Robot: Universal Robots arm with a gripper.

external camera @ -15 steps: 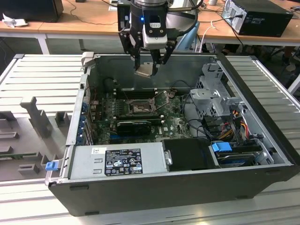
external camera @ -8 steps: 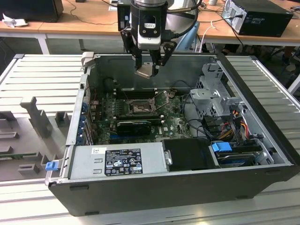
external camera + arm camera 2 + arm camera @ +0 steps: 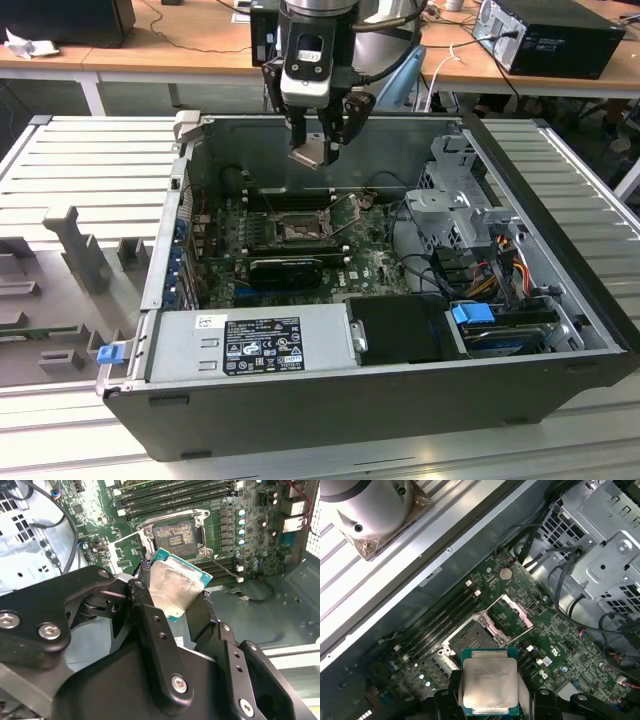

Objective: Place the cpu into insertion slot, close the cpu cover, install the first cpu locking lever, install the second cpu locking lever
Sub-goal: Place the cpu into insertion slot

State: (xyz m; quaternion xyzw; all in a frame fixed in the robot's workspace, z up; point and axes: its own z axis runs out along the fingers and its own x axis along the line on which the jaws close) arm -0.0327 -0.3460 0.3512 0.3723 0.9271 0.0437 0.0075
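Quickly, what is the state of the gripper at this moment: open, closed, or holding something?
The gripper is closed, holding the cpu.

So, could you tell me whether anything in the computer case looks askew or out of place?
Only the cpu: the gripper holds it above the open case, and in the exterior view it sits tilted, not level with the board. The insertion slot is bare, its cpu cover swung open beside it, as expected.
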